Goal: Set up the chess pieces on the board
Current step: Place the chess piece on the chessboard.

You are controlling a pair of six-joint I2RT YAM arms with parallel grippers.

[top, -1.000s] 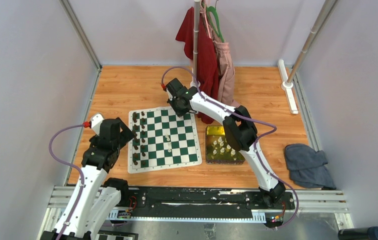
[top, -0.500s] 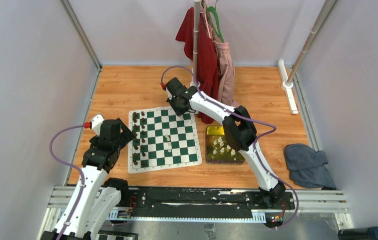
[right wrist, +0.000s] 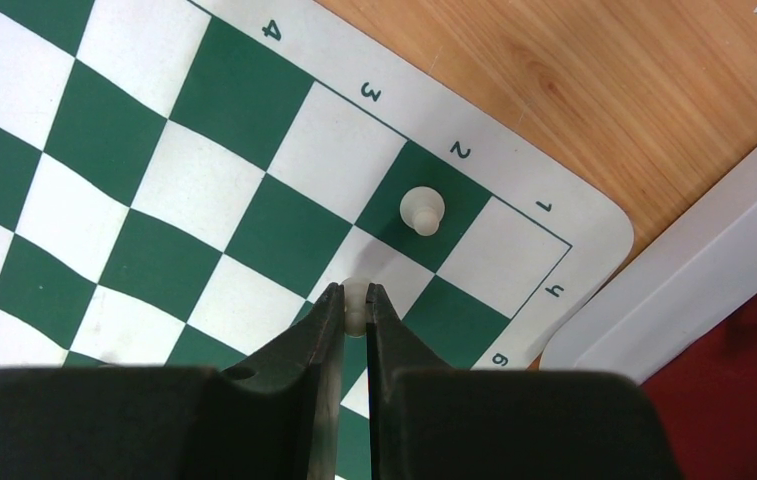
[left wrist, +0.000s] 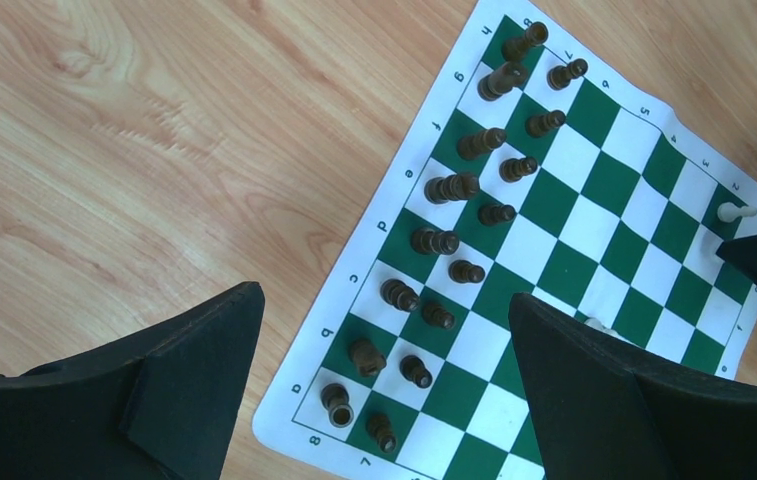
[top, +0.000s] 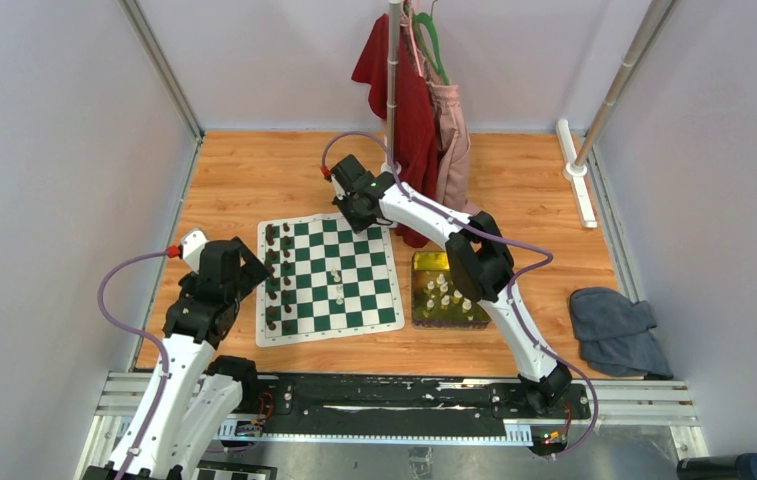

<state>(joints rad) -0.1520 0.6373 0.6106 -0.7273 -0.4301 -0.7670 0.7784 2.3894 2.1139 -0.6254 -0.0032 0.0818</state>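
The board (top: 329,335) lies flat at the table's middle. Dark brown chessmen (left wrist: 454,185) fill its two left columns. My right gripper (right wrist: 355,292) is shut on a small cream-white chess piece (right wrist: 355,298), held just above the board's (right wrist: 204,100) far right corner. A white pawn (right wrist: 421,210) stands on the green square beside it and also shows as a small white pawn (left wrist: 734,212) in the left wrist view. Two more white pieces (top: 336,280) stand mid-board. My left gripper (left wrist: 384,300) hangs open by the middle of the board's left edge, holding nothing.
A yellow-green tray (top: 428,262) with several cream pieces sits right of the board. Red and pink clothes (top: 414,100) hang from a pole behind the board's far right corner. A white strip (top: 576,185) lies at the back right, and a grey cloth (top: 614,330) at the right.
My right gripper, still holding its piece, has shifted slightly farther back and left over the board's far corner. The left arm has barely moved.
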